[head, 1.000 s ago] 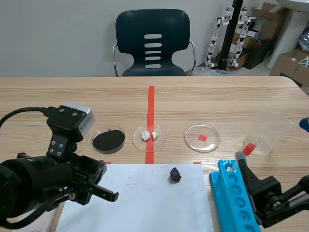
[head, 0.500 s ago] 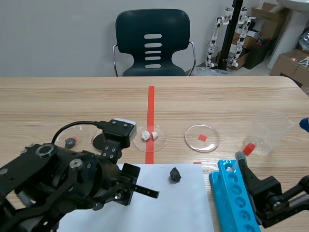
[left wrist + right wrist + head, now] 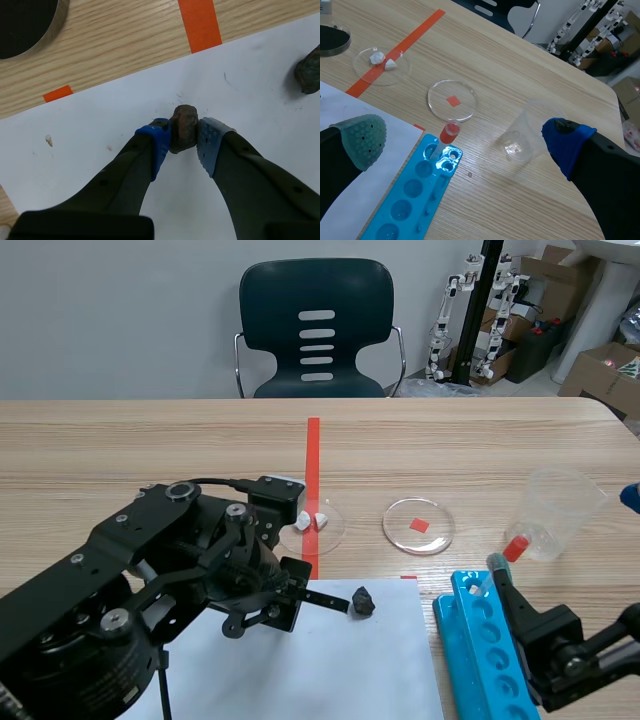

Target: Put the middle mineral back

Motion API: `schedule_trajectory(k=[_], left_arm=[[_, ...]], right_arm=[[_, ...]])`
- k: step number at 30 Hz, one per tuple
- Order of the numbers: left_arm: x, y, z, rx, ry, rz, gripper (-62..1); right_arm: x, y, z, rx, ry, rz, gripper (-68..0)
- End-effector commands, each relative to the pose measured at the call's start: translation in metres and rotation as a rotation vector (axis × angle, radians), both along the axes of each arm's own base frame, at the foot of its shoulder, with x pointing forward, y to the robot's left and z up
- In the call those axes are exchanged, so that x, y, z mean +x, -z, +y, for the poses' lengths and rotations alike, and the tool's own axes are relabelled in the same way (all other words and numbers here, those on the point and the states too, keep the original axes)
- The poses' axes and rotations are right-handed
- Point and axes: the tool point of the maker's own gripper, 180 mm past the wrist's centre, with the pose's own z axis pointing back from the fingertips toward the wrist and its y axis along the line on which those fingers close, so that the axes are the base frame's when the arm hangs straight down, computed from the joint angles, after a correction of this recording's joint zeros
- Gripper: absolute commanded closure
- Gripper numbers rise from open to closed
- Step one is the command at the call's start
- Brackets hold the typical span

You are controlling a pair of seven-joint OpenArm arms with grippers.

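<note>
Left wrist view: fingers [image 3: 159, 142] pinch brown mineral [image 3: 183, 127].

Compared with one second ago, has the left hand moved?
Yes. The left hand has moved to the picture's right over the white paper, from left of the red tape line to just past it, near the dark mineral.

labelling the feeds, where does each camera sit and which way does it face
Scene view: between the arms, facing across the table to a chair; left arm and right arm enter low.
Left wrist view: on the left arm, looking down past the left gripper, shut on a brown mineral, over white paper.
Right wrist view: on the right arm, looking forward over the open right gripper at a blue rack and beaker.
Shared: scene and left wrist views both show the dark mineral on the paper.
</note>
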Motion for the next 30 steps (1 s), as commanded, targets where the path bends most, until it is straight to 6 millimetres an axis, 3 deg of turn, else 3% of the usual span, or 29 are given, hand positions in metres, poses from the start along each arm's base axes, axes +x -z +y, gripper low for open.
schedule_trajectory(k=[1,20,30], left_arm=[[0.008,-0.009,-0.007,-0.014,-0.001,-0.019,-12.0],[0.009,0.003,-0.002,0.034,-0.023,0.066,-12.3],[0.010,0.003,-0.001,0.034,-0.043,0.061,-29.9]], right_arm=[[0.005,-0.012,0.002,0.011,-0.002,-0.046,-67.9],[0.005,-0.012,0.002,0.011,-0.002,-0.046,-67.9],[0.005,-0.012,0.002,0.011,-0.002,-0.046,-67.9]])
